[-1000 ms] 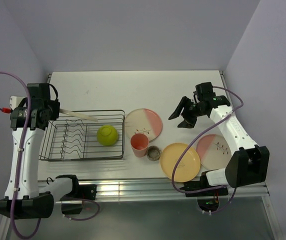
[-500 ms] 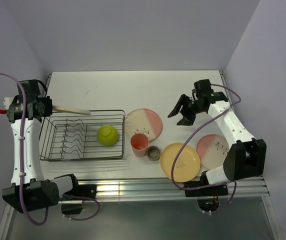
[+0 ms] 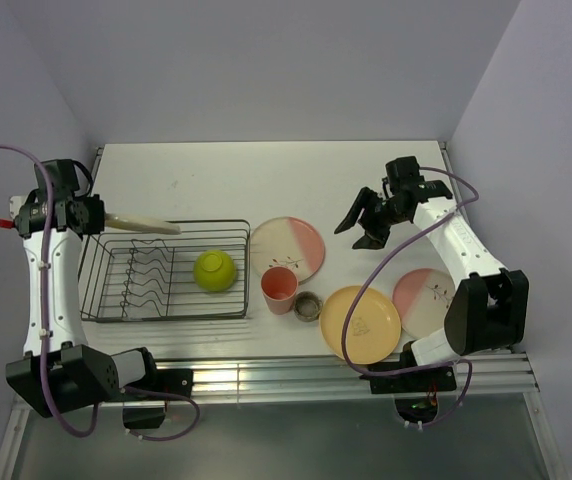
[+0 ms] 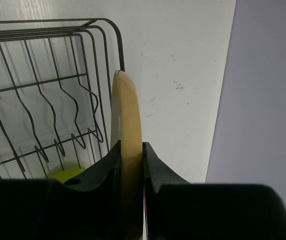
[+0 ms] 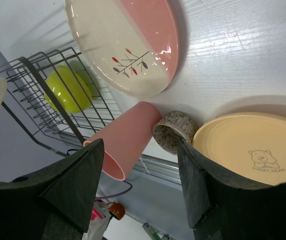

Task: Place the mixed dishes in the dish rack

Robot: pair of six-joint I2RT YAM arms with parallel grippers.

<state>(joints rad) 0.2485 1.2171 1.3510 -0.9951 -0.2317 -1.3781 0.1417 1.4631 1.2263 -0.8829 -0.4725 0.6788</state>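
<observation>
The left gripper is clamped on a cream plate, which it holds on edge over the far rail of the dish rack, near the rack's left corner. A yellow-green bowl sits inside the rack at its right end, beside the wavy dividers. Just right of the rack lies a cream-and-pink plate, with a pink cup and a tiny speckled cup beside it. Farther right lie a yellow-orange plate and 1 more cream-and-pink plate. The right gripper hangs well right of the rack, its 2 fingers apart and holding nothing.
</observation>
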